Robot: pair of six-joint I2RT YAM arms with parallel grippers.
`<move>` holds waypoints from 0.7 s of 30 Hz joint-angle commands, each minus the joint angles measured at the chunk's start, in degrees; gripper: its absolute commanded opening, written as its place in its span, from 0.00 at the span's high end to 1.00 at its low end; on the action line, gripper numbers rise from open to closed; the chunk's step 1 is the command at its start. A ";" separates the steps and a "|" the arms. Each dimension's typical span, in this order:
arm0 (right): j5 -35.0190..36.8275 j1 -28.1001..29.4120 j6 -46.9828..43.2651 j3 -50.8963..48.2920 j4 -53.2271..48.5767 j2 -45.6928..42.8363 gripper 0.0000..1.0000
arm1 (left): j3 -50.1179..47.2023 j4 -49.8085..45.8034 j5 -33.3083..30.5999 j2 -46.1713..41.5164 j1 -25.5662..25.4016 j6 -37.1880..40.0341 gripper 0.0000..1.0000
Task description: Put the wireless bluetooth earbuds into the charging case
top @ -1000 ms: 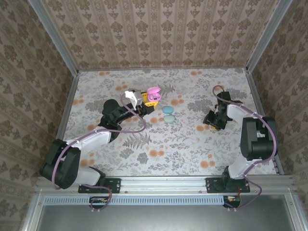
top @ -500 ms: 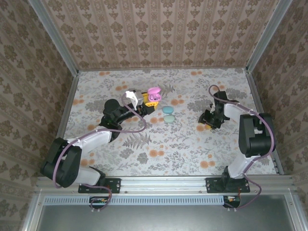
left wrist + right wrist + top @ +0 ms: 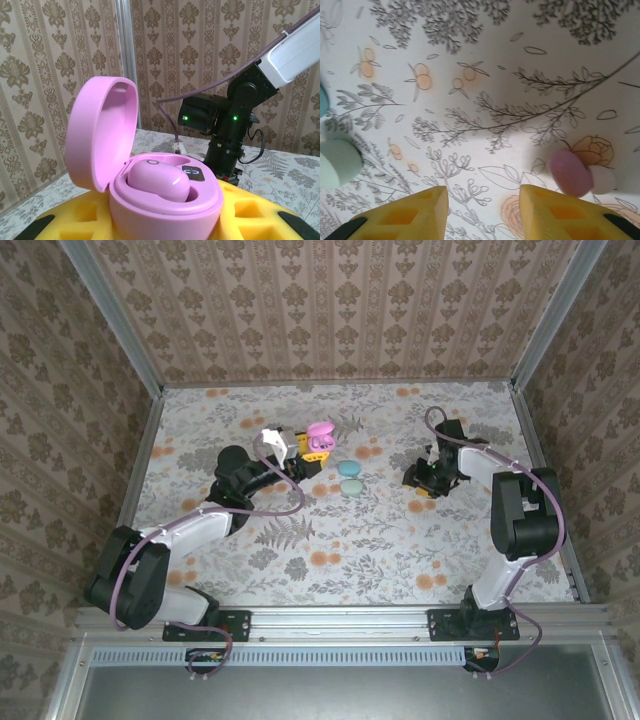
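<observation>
Top external view: the table [image 3: 400, 540] carries all items in its far half.

1. Left side. The left gripper [image 3: 306, 452] reaches toward the middle of the far edge. Its yellow fingers [image 3: 75, 220] are clamped on the base of the pink charging case [image 3: 318, 438]. The left wrist view shows the case upright with its lid [image 3: 102, 130] hinged back. One pink earbud [image 3: 159, 181] sits in a well, and the display beside it is lit. Judgement: the case is held steady and open-side up so that the other arm can load it without pushing it across the table.

2. Centre. Two pale cyan pieces [image 3: 350, 478] lie just to the right of the case, close together. Whether they are a second case or its halves cannot be told. Nothing touches them.

3. Right side. The right gripper [image 3: 420, 480] hangs low over the table, between the cyan pieces and the right edge. In the right wrist view its fingers stand apart with only bare cloth between them, so nothing is held. A loose pink earbud [image 3: 571, 172] lies on the table just beyond the right-hand finger, outside the gap, with a whitish part touching it.

Judgement: one bud is stowed. The loose one is not yet picked up and needs the jaws re-centred over it.
</observation>
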 commanded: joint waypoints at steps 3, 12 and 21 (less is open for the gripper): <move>0.83 -0.41 -2.16 1.54 -0.17 -3.44 0.56 | 1.13 -0.74 -0.22 -1.02 -0.02 1.43 0.77; 9.09 -1.93 -8.80 6.53 -2.64 3.07 0.56 | 0.97 -1.58 -0.30 -2.03 -0.02 1.76 0.78; 8.52 -1.06 -16.17 11.32 -9.70 7.99 0.58 | 0.37 -2.70 -1.08 -3.22 -0.02 2.59 0.77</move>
